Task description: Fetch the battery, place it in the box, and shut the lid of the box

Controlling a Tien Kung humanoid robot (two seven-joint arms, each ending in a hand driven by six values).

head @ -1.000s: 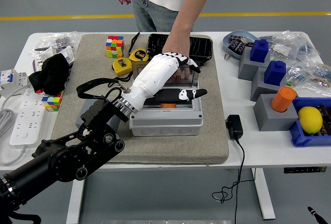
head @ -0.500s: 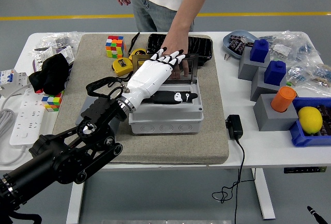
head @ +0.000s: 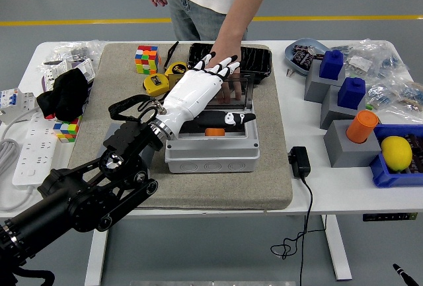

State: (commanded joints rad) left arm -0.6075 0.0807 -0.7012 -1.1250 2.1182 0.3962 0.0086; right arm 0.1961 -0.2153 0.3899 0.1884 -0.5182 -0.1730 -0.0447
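— Nearest the table edge?
— Grey box (head: 211,148) on the tan mat (head: 264,180), lid (head: 228,92) raised at its far side. Orange battery (head: 213,132) lying inside, in sight again after being covered half a second ago.

— And the left hand (head: 201,91)?
— Reaching in from seven o'clock over the open box, fingers (head: 221,63) spread and flat, gripping nothing. Thumb (head: 239,118) stretched toward three o'clock across the opening. Fingertips further toward twelve o'clock than half a second ago, at the lid's top edge.

— Farther back?
— A person's hand (head: 228,86) coming down from twelve o'clock, resting against the lid just under the robot's fingers; much the same place as before. Black tray (head: 254,61) behind it, yellow tape measure (head: 176,70) at eleven o'clock of the box.

— Right hand?
— Out of sight but for a fingertip at the bottom right corner.
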